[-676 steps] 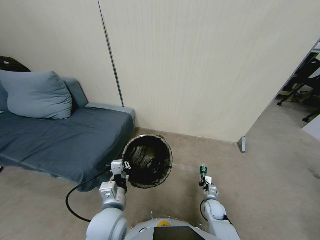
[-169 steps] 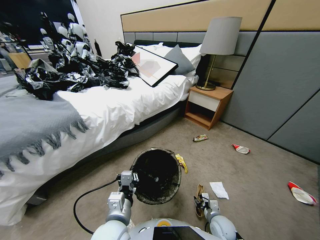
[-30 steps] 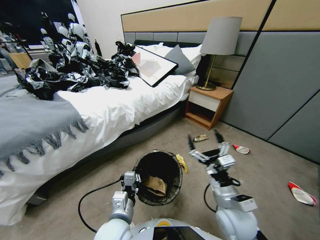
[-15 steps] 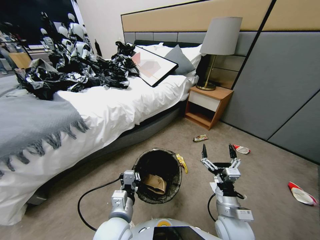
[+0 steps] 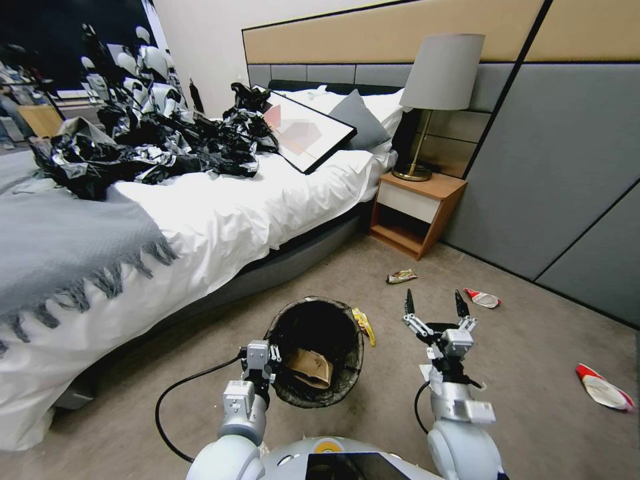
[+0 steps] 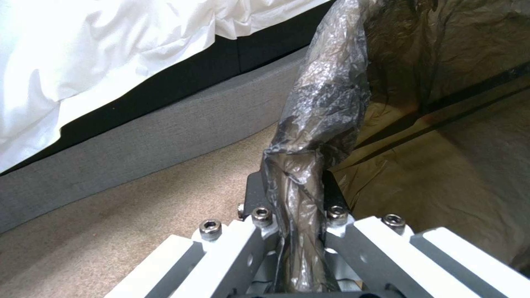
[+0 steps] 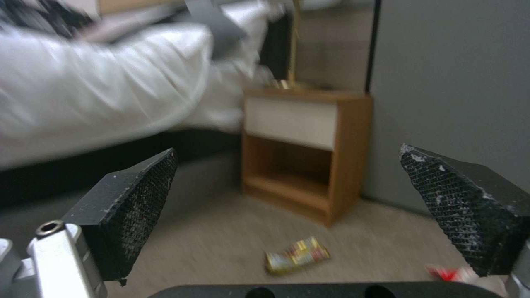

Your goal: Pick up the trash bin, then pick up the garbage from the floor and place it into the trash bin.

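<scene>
The trash bin (image 5: 319, 301), lined with a black bag, hangs just in front of me with a brown paper bag (image 5: 311, 369) inside. My left gripper (image 5: 261, 359) is shut on its near-left rim; the left wrist view shows the left gripper (image 6: 292, 194) pinching the liner-covered rim (image 6: 326, 95). My right gripper (image 5: 433, 303) stands open and empty to the right of the bin, pointing forward. Garbage lies on the carpet: a yellow packet (image 5: 363, 325) by the bin, a wrapper (image 5: 401, 275) (image 7: 298, 255) near the nightstand, a red-and-white wrapper (image 5: 481, 298) and another (image 5: 603, 390) at the far right.
A bed (image 5: 220, 213) with white sheets and heaped black plastic (image 5: 147, 147) fills the left. A wooden nightstand (image 5: 415, 210) (image 7: 304, 153) with a lamp (image 5: 437, 87) stands ahead against the grey wall. Open carpet (image 5: 533, 347) lies to the right.
The right gripper has come up from lower down beside the bin and turned to point straight ahead, now open. The brown paper bag, earlier on the floor, now lies in the bin.
</scene>
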`<state>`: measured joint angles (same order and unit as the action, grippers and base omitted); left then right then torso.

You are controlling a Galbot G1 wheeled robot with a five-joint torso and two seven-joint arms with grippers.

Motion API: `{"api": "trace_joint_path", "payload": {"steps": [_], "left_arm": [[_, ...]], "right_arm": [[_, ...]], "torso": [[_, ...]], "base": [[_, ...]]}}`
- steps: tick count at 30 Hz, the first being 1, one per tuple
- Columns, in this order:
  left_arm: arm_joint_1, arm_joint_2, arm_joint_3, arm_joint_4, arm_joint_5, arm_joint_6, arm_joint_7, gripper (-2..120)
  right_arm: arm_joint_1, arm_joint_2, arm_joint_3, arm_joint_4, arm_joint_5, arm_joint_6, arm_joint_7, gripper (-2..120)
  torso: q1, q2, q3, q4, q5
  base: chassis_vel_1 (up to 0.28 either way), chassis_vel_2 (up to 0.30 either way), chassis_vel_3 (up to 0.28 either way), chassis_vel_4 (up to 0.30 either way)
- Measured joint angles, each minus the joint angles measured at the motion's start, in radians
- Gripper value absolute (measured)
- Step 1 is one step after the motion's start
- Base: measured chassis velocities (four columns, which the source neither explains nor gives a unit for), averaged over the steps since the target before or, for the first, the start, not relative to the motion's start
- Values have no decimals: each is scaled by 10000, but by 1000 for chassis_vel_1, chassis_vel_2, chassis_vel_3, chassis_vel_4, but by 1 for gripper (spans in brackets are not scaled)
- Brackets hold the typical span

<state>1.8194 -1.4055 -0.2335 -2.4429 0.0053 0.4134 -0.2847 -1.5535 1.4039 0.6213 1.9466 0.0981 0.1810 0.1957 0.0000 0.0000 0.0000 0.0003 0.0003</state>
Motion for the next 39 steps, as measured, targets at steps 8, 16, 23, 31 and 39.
{"api": "trace_joint_path", "payload": {"steps": [8, 16, 23, 31, 39], "left_arm": [[102, -78, -47, -34, 50, -5, -11, 0], [94, -87, -73, -31, 60, -9, -19, 0], [57, -86, -52, 3, 47, -6, -26, 0], [57, -62, -62, 27, 38, -6, -51, 0], [80, -35, -17, 50, 40, -7, -58, 0]], "right_arm": [[912, -438, 261, -2707, 541, -1053, -231, 100], [1149, -465, 216, -4328, 482, -1324, -544, 100], [1410, -455, 315, -5501, 287, -1183, -705, 100], [1569, -495, 450, -6429, 272, -969, -817, 100], [1776, -481, 549, -7546, 194, -694, -892, 100]], "torso": [[0, 0, 0, -5, 2], [0, 0, 0, -4, -3], [-1, 0, 0, -3, -3], [0, 0, -1, -2, -3], [0, 0, 0, -3, -3]], "base": [[0, 0, 0, 0], [0, 0, 0, 0], [0, 0, 0, 0], [0, 0, 0, 0], [0, 0, 0, 0]]}}
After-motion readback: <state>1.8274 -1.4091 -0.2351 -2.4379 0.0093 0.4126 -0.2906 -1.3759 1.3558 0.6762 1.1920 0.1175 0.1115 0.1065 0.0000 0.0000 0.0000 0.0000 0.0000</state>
